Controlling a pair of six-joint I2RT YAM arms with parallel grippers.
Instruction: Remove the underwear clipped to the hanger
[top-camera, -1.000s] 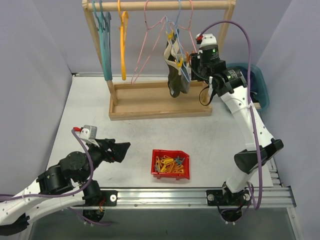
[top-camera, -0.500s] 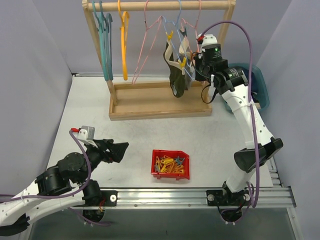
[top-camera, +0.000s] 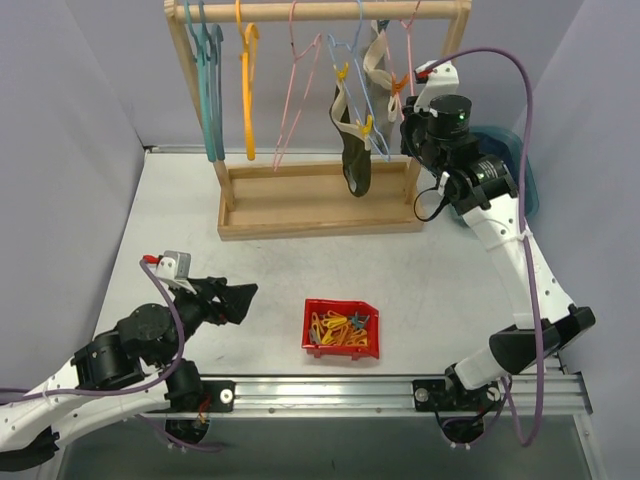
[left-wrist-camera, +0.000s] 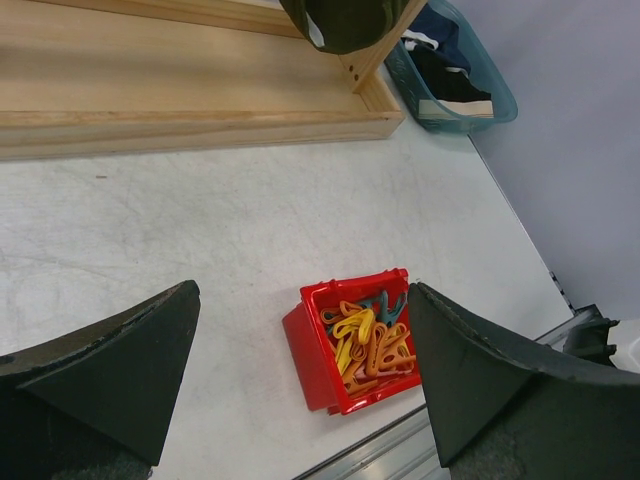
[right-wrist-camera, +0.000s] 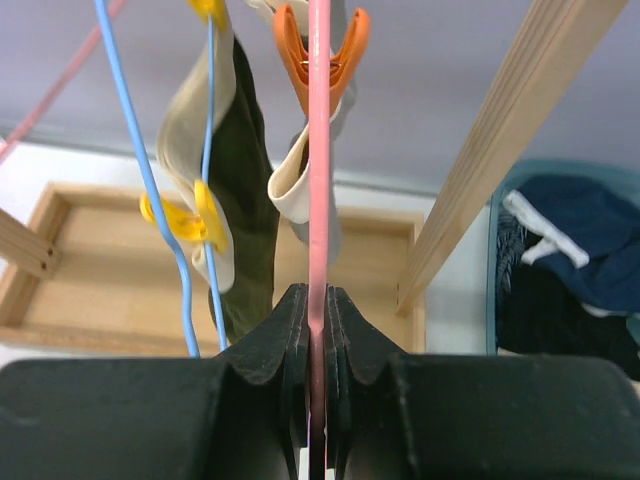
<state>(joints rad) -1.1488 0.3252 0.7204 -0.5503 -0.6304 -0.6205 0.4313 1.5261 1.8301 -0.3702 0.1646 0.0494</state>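
My right gripper (right-wrist-camera: 319, 295) is shut on the wire of a pink hanger (right-wrist-camera: 319, 180) and holds it up at the right end of the rack; it also shows in the top view (top-camera: 408, 108). A grey-beige brief (right-wrist-camera: 298, 195) hangs from that hanger under an orange clip (right-wrist-camera: 320, 45) and is swung up near the rail (top-camera: 378, 50). A dark olive brief (top-camera: 352, 160) hangs on a blue hanger (right-wrist-camera: 150, 180), held by a yellow clip (right-wrist-camera: 185, 220). A navy brief (right-wrist-camera: 570, 225) lies in the teal bin. My left gripper (top-camera: 240, 298) is open and empty, well above the table.
The wooden rack (top-camera: 320, 12) stands on a wooden base tray (top-camera: 300, 205). Teal (top-camera: 210, 90), orange (top-camera: 246, 80) and pink (top-camera: 290, 100) empty hangers hang at its left. A red bin of clips (top-camera: 342, 329) sits at the front. The teal bin (top-camera: 522, 170) stands right of the rack.
My right gripper has moved up and to the right with the pink hanger, swinging the grey-beige brief up and away from the dark olive one. The left arm has not moved.
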